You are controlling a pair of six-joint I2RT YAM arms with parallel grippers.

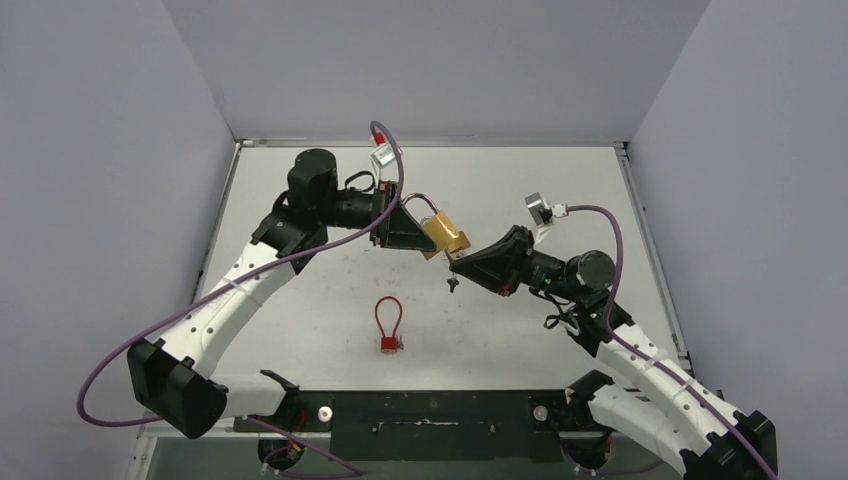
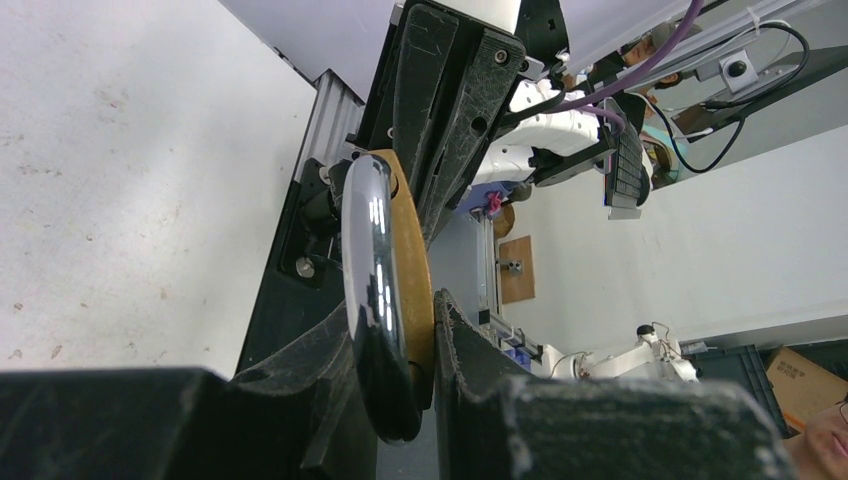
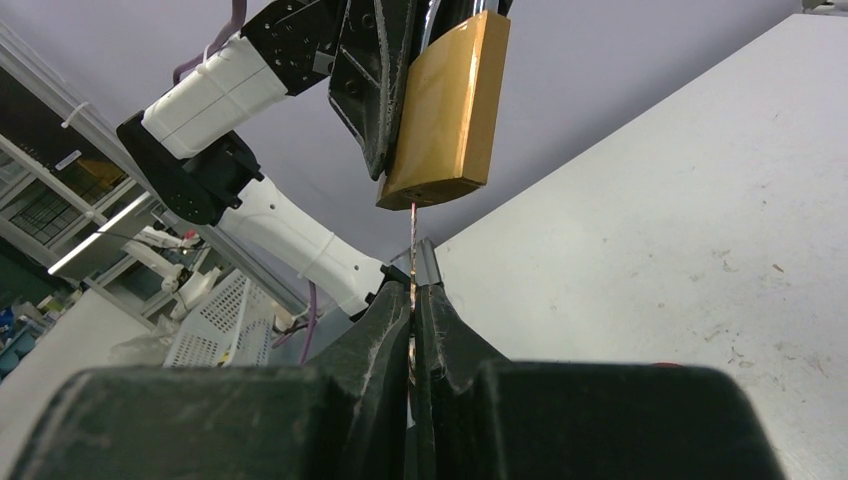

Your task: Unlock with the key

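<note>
My left gripper (image 1: 425,232) is shut on a brass padlock (image 1: 446,236) and holds it in the air above the table's middle, keyhole end toward the right arm. In the left wrist view the chrome shackle (image 2: 366,250) and brass body (image 2: 411,270) sit between the fingers. My right gripper (image 1: 462,261) is shut on a thin key (image 3: 412,250). The key's blade points up at the padlock (image 3: 445,110), and its tip meets the padlock's bottom face. A second key (image 1: 454,284) dangles below the right gripper.
A small red lock with a red loop (image 1: 389,322) lies on the white table (image 1: 300,300) in front of the arms. Grey walls close in the left, back and right sides. A black rail (image 1: 430,410) runs along the near edge.
</note>
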